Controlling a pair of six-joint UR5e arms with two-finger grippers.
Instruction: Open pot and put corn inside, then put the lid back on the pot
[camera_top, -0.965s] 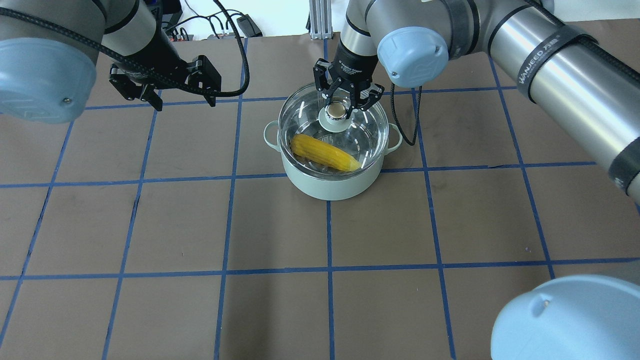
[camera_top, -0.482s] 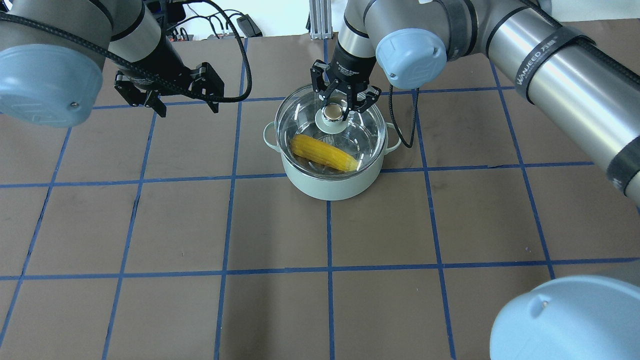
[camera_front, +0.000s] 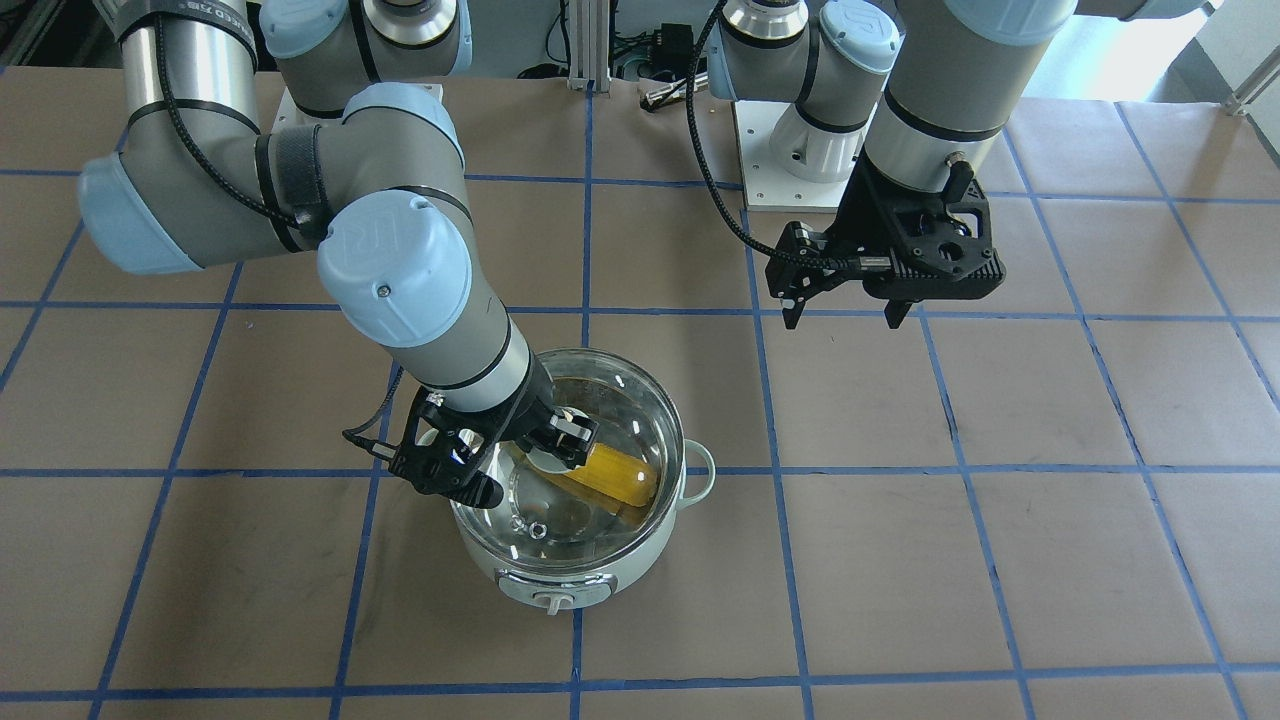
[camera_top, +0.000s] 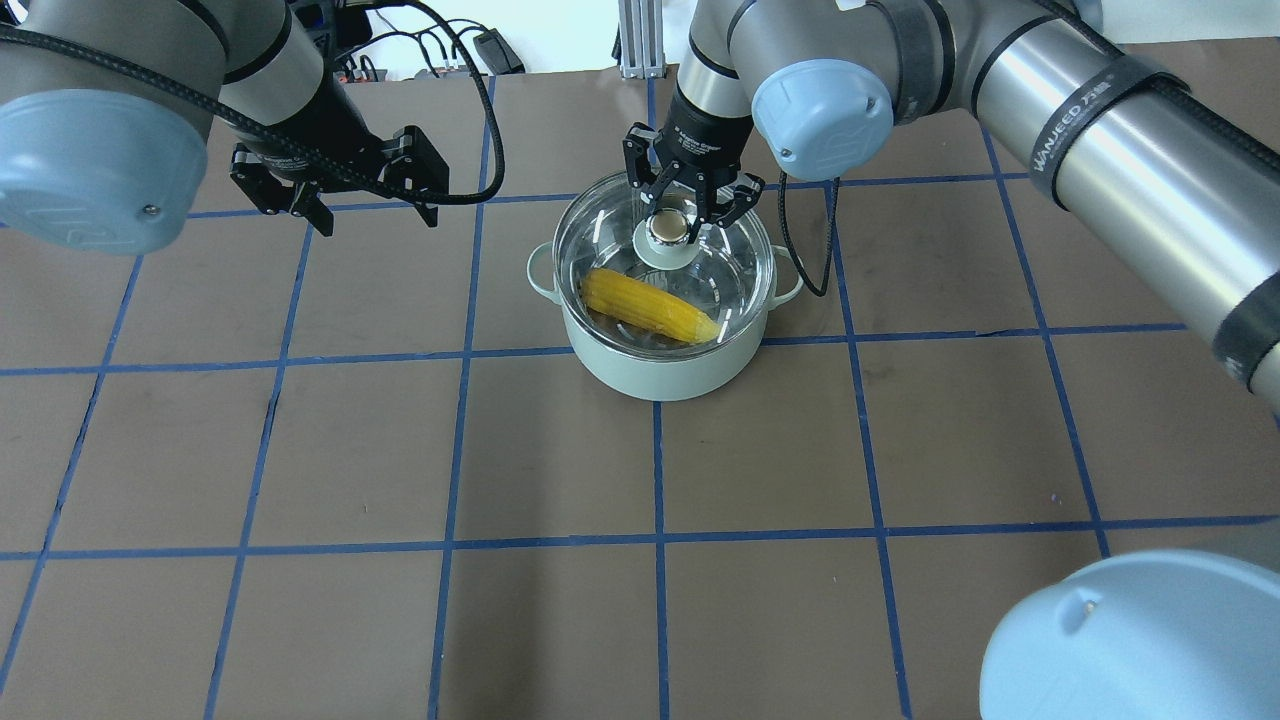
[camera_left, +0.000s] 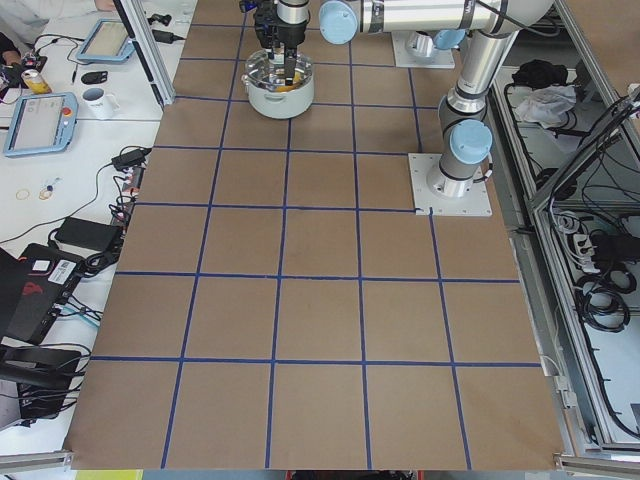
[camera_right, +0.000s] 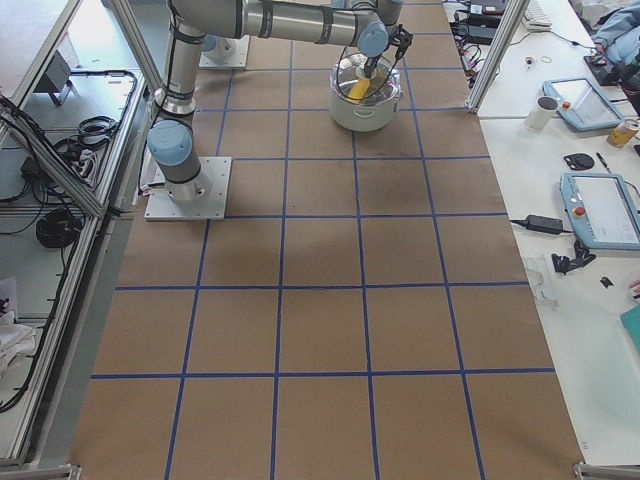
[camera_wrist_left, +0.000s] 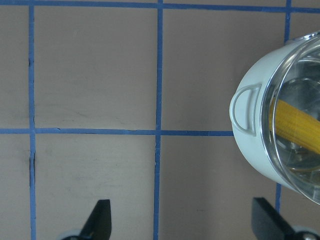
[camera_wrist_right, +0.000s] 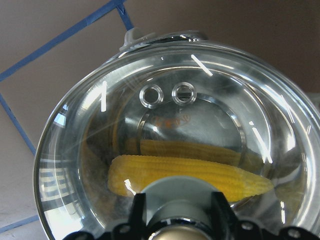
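The lid (camera_top: 700, 262) had been lowered onto the pot (camera_top: 660, 375) over the corn (camera_top: 645, 305), still grasped by the right pincer (camera_top: 672, 222); the left pincer (camera_top: 370, 218) was held released. Only letting go was judged outstanding.

Brown paper is covering the table (camera_top: 560, 450), and blue tape lines (camera_top: 655, 470) are crossing it in a grid of large squares. Aluminium frame posts (camera_left: 139, 45) are standing along its long edges. A white bench is running beside it. The bench (camera_left: 55, 205) is carrying a tablet (camera_left: 40, 122), a white mug (camera_left: 100, 101) and black gear (camera_left: 35, 300) – it is also holding another tablet (camera_right: 603, 210). Bright, even light is falling across the paper, throwing hardly any shadow.
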